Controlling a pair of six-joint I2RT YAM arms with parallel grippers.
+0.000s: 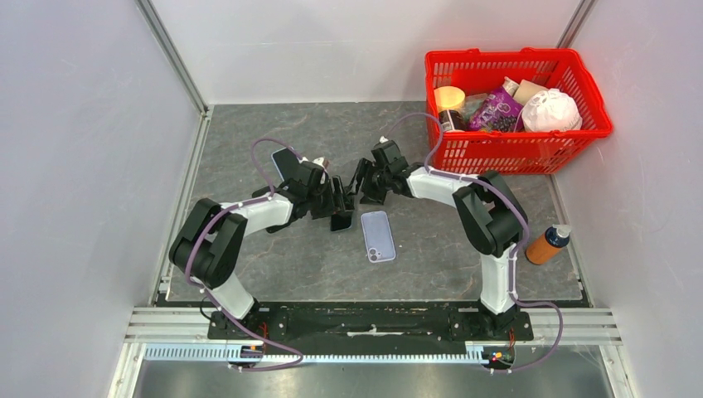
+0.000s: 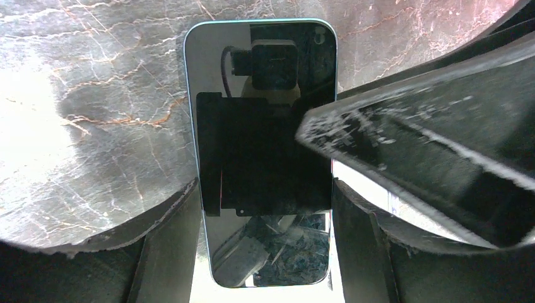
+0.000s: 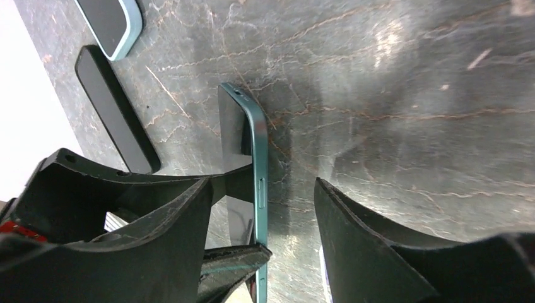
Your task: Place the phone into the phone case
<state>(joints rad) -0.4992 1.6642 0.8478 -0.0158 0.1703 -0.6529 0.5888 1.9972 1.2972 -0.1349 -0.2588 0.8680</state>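
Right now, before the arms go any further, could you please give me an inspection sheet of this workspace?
Surface: dark marbled table; no spills seen.
Job's things: phone held up on its edge; lavender phone case lies flat, apart from it, nearer the arm bases.
Clutter: second phone flat behind the left arm; red basket of goods in the far right corner; orange bottle at the right edge.
Grippers: left gripper shut on the phone's long sides; right gripper open, straddling the phone.
Cables: purple cables loop off both arms; no snag seen.
Surroundings: grey walls on three sides.
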